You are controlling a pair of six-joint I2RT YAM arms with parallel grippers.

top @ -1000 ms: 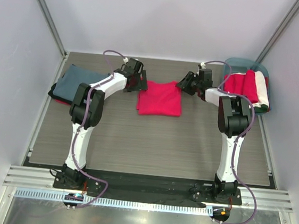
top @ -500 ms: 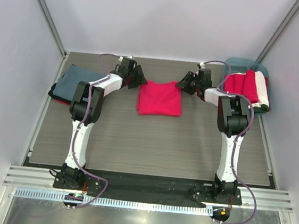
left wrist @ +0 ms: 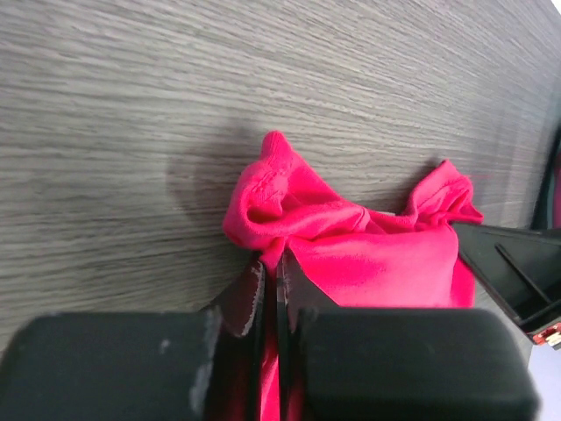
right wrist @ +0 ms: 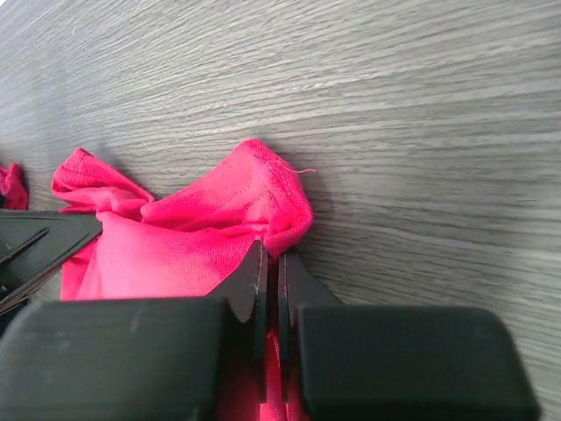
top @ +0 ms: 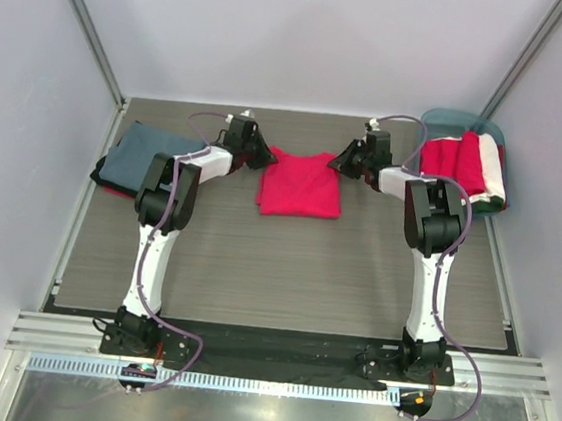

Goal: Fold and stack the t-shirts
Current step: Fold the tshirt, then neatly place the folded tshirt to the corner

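Though the nipped cloth hides between closed jaws, we log left gripper (left wrist: 273, 260) and right gripper (right wrist: 272, 256) each clamped on a far corner of crimson t-shirt (top: 300, 187).

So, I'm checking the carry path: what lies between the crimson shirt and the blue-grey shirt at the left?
Top view: only bare table between crimson shirt and blue-grey shirt, with the left arm reaching across it.

So my table (top: 285, 271) is grey wood-grain. The crimson t-shirt (top: 301, 184) lies folded in the middle toward the back, a blue-grey t-shirt (top: 138, 155) tops a small pile at the left edge, and a teal tub (top: 451, 120) sits in the back right corner.
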